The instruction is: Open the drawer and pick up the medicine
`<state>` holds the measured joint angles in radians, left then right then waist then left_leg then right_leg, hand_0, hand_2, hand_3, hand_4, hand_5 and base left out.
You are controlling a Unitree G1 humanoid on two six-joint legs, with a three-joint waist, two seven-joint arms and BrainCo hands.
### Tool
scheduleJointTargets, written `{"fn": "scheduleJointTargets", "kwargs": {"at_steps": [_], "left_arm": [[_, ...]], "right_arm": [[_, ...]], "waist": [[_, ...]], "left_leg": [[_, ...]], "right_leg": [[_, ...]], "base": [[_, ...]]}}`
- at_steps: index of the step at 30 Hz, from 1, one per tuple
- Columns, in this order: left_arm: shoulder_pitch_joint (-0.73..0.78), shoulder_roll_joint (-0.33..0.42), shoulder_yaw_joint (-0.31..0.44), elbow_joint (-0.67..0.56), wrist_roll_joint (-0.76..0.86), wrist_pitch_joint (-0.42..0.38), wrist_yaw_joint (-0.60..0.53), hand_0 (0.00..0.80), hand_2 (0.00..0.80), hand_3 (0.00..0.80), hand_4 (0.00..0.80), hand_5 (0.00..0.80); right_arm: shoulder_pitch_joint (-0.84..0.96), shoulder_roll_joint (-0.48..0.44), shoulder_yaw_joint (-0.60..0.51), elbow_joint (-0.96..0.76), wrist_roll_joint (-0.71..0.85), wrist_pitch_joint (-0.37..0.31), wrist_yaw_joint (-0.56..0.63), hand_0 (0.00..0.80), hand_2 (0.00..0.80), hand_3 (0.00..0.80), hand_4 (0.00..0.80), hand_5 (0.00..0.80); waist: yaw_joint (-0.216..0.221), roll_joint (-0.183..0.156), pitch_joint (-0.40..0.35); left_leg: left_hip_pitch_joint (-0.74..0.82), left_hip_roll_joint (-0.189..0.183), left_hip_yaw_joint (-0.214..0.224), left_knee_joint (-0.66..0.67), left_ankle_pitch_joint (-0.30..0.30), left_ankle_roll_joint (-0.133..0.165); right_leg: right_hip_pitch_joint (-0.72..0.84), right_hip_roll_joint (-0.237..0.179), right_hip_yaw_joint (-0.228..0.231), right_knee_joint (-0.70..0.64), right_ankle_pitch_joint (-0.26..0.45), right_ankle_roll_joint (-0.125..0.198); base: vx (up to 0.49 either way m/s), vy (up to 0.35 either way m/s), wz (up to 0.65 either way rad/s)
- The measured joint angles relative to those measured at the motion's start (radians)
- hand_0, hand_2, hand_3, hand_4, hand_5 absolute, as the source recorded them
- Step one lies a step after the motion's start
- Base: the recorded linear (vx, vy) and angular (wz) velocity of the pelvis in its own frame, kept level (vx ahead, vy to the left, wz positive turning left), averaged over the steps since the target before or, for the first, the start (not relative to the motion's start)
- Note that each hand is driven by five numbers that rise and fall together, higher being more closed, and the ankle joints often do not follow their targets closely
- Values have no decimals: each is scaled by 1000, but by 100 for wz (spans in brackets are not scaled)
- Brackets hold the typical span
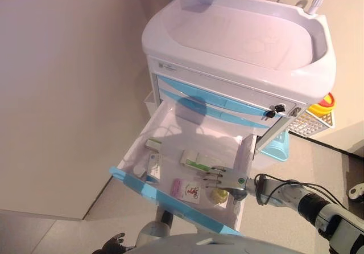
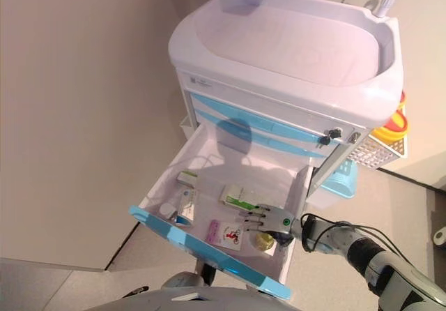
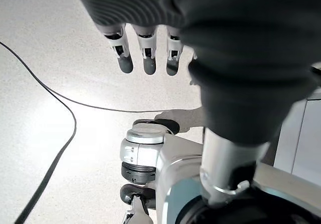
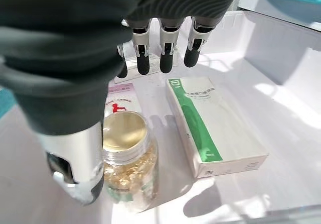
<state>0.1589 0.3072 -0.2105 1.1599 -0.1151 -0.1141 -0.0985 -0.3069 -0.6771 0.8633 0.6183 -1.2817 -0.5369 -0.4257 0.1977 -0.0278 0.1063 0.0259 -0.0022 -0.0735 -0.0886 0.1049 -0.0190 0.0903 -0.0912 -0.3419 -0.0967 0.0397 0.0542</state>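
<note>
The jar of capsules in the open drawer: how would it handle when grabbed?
The jar looks rigid, its clear wall probably slick under fingers. Standing upright with a gold lid, it may tip if nudged sideways, then roll. The right hand hovers above it, fingers straight.

One cart [image 1: 239,35] stands with one drawer [image 1: 170,200] open. Inside lie four boxes: one green-and-white [image 4: 213,126], one pink [image 1: 186,189], and two small ones [image 1: 153,166] [image 1: 152,144]. One jar [image 4: 129,158] of capsules stands there too.
</note>
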Motion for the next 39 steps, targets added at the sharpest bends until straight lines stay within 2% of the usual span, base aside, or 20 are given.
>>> {"fn": "scheduleJointTargets", "kwargs": {"at_steps": [13, 26, 39], "left_arm": [[-23, -2, -22, 1, 18, -1, 18, 0, 0, 0, 0, 0], [-43, -2, -22, 3, 18, -5, 16, 0, 0, 0, 0, 0], [-52, 4, -21, 5, 18, -6, 16, 0, 0, 0, 0, 0]], "right_arm": [[-3, 119, 20, 107, 7, 79, 67, 0, 0, 0, 0, 0], [-14, 125, 57, 123, 45, 86, 106, 0, 0, 0, 0, 0], [-14, 123, 56, 129, 46, 127, 109, 0, 0, 0, 0, 0]], "waist": [[23, -4, 3], [24, 3, 9], [24, -11, 20]], "left_leg": [[-21, -1, -13, 0, 3, -1], [-28, -2, -18, 0, 6, -2], [-33, -2, -17, 0, 6, -2]], "right_leg": [[-13, 0, -15, 0, 0, 0], [-16, 0, -24, 0, -1, -1], [-23, 0, -23, 0, -1, -1]], "base": [[-3, -2, 3], [-4, 0, 2], [0, 0, 0]]}}
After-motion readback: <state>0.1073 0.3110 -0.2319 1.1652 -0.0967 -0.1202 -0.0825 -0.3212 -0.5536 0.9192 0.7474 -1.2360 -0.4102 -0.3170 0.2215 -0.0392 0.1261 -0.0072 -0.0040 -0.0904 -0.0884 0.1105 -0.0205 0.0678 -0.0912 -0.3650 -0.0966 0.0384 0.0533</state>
